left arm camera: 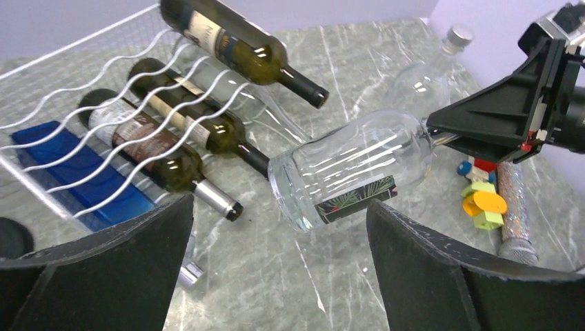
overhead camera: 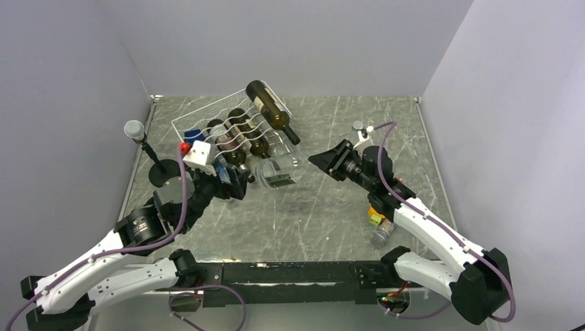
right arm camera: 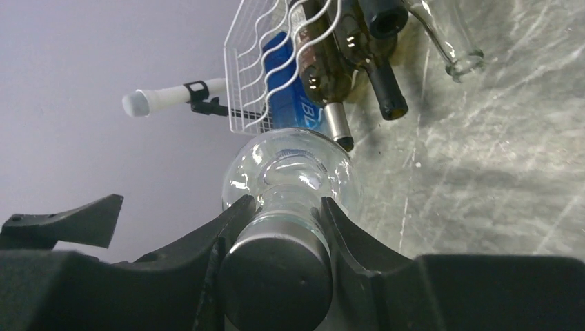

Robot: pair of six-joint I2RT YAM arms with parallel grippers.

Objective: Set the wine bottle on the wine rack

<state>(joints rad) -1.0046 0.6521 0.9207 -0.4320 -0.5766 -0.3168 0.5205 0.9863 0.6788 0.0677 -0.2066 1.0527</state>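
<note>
The clear wine bottle [overhead camera: 274, 170] is held roughly level just in front of the wine rack [overhead camera: 181, 125]. Its capped neck is clamped in the right pincer [right arm camera: 281, 207], on the side away from the rack's left corner. The left pincer [overhead camera: 234, 183] is spread wide with nothing gripped, by the rack's front left corner, and the bottle's base is faced toward it. Dark bottles [overhead camera: 238, 134] are cradled in the rack, and another dark bottle [overhead camera: 268, 109] is laid across its top.
</note>
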